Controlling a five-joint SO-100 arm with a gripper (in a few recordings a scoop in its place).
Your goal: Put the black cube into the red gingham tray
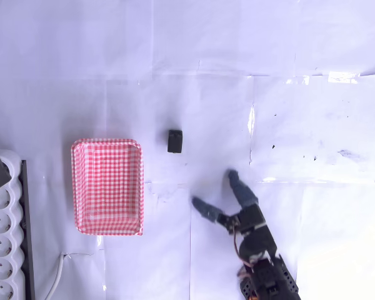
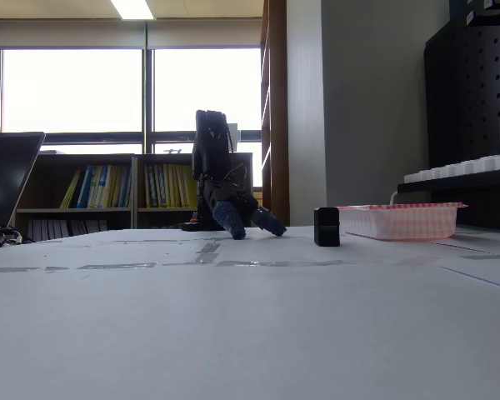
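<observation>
The black cube [image 1: 175,141] sits on the white table, a little right of the red gingham tray [image 1: 107,186] in the overhead view. In the fixed view the black cube [image 2: 327,226] stands just left of the red gingham tray [image 2: 400,222]. My gripper [image 1: 213,187] is open, its two blue-tipped fingers spread wide, below and right of the cube with a clear gap to it. In the fixed view the gripper [image 2: 250,223] hangs low over the table, left of the cube. Nothing is between the fingers.
A white power strip [image 1: 2,244] lies along the left edge beside the tray, with a cable [image 1: 56,278] trailing off. White paper sheets cover the table [image 1: 287,112]. A laptop [image 2: 4,187] stands at the far left in the fixed view.
</observation>
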